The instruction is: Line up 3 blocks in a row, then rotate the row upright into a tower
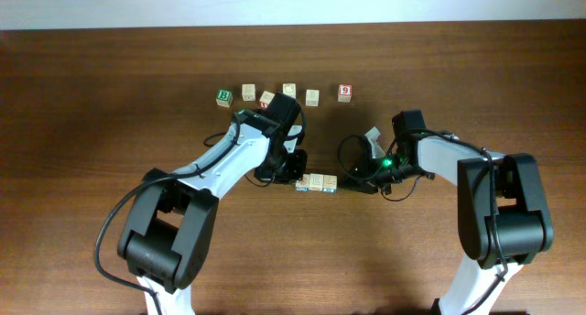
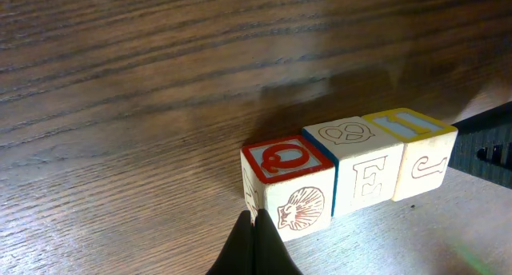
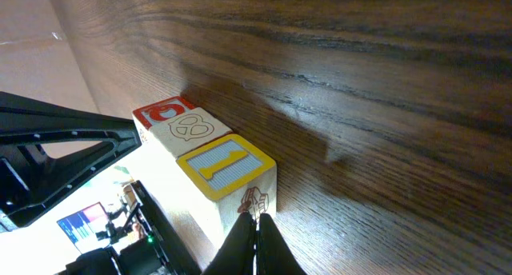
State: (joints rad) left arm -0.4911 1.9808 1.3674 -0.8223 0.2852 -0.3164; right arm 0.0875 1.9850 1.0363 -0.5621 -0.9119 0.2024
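Observation:
Three pale wooden blocks stand side by side in a row at mid-table. The red-topped block (image 2: 288, 183) (image 1: 302, 184) is at the left end, the pretzel-topped block (image 2: 360, 159) (image 1: 317, 182) is in the middle, and the yellow-topped block (image 3: 228, 167) (image 1: 330, 183) is at the right end. My left gripper (image 2: 254, 225) (image 1: 293, 177) is shut, its tips against the red-topped block's near corner. At the other end my right gripper (image 3: 258, 221) (image 1: 352, 180) is shut too, tips touching the yellow-topped block's near face. Neither holds anything.
A line of spare cubes stands at the back, from a green "B" cube (image 1: 223, 97) past several pale cubes (image 1: 289, 90) to a red "9" cube (image 1: 344, 92). The left arm's wrist hangs close in front of them. Dark wood table (image 1: 92, 95) all round.

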